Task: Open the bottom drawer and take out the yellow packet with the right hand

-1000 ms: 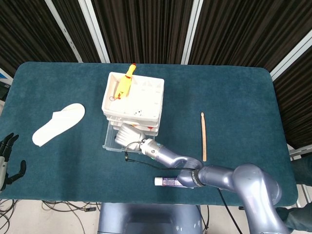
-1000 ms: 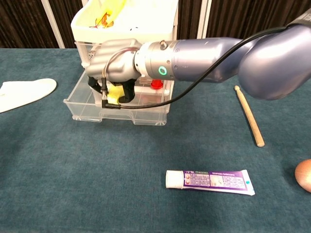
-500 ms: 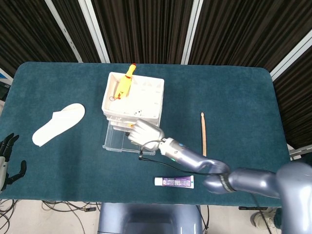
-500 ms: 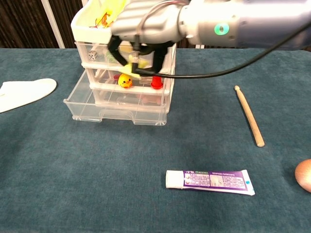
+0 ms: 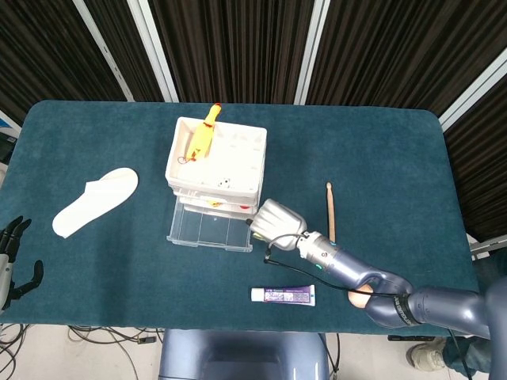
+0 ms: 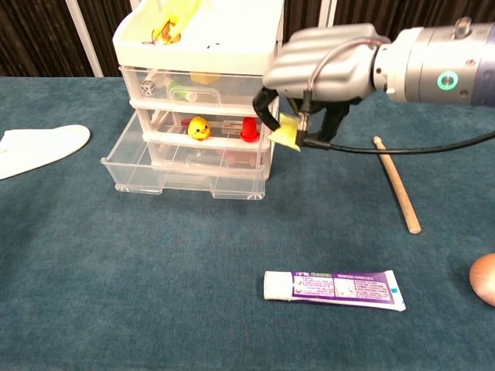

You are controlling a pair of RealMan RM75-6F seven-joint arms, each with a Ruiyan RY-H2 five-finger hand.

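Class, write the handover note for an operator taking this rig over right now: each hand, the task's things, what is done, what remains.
Right hand: holds the yellow packet in its fingers, in the air right of the drawer unit.
Left hand: idle at the table's left edge, holding nothing.
Bottom drawer: pulled open.
Done: drawer open, packet taken out.
Left: probably just setting the packet down.

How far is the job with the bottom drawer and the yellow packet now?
Done: the bottom drawer stands pulled out, and the yellow packet is out of it. In hand: the right hand holds the packet in the air, right of the drawer unit. Left: setting the packet down, as far as the views show.
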